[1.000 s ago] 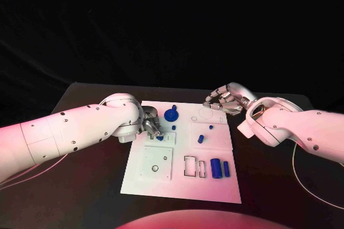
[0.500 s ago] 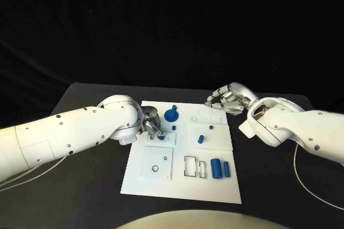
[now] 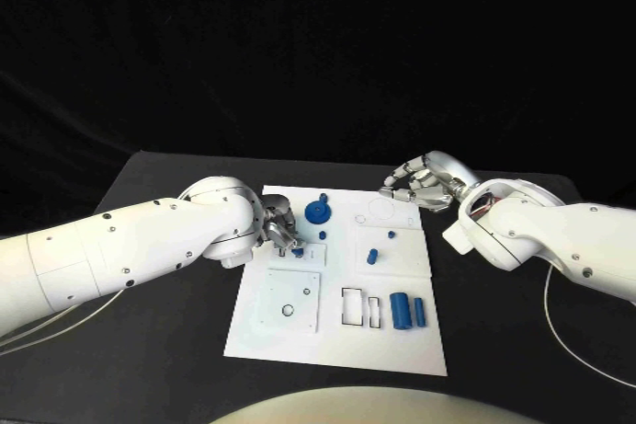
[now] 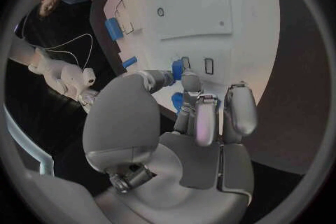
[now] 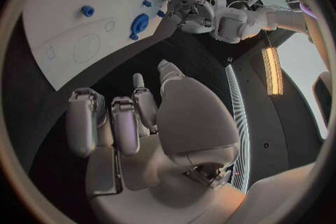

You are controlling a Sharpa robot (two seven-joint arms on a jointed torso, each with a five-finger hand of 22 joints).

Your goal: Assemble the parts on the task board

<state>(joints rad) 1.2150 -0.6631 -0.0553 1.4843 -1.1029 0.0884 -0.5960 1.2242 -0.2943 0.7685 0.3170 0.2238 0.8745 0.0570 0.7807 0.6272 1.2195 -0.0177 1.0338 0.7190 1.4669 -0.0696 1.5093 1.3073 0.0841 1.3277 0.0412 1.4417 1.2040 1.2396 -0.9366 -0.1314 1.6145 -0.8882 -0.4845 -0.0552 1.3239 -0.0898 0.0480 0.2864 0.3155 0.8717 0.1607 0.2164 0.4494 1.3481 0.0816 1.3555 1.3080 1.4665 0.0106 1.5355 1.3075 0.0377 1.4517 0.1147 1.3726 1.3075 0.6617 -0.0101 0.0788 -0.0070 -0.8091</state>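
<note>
The white task board [image 3: 338,341] lies mid-table. My left hand [image 3: 279,232] is at the board's left edge and pinches a small blue part [image 4: 177,69] between thumb and finger, right beside two small slots [image 4: 208,65] in a square plate [image 3: 308,256]. A round blue knob [image 3: 317,212] stands just beyond that hand. Loose on the board lie a tiny blue peg [image 3: 390,234], a blue oblong [image 3: 372,256] and two blue cylinders [image 3: 399,311]. Over the board's far right corner hovers my right hand [image 3: 422,185], fingers curled in, holding nothing.
A larger square plate [image 3: 290,303] with two holes sits on the board's near left, and rectangular cut-outs [image 3: 351,307] lie beside the cylinders. A cable [image 3: 563,323] trails on the black table at the right. The right wrist view shows the left hand [image 5: 199,14] beside the board [image 5: 63,39].
My left hand has edged slightly with the small blue part at the slotted plate. The right hand stays where it was.
</note>
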